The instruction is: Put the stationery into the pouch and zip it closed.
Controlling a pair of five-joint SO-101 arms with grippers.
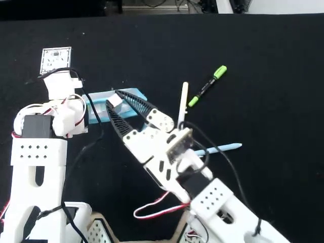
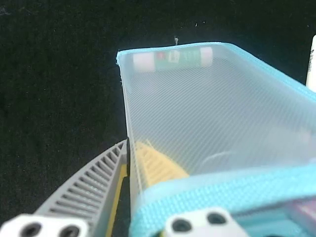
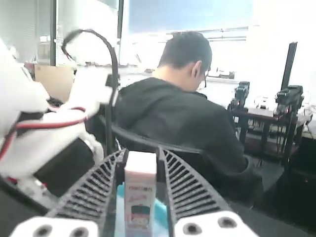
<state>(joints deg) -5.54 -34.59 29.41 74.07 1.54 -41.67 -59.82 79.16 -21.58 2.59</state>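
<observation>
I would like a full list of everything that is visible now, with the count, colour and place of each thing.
pouch: one, translucent with light blue edging, left part of the table
item seen through the pouch wall: one, white and green, at the pouch's far end
white block: one, white, held above the pouch
marker: one, black with green ends, on the table right of the pouch
white pen: one, white, beside the marker
blue pen: one, light blue, beside the right arm
card: one, white, far left
table: one, black
left end effector: one, closed on the pouch's edge
right end effector: one, black fingers closed on the white block
</observation>
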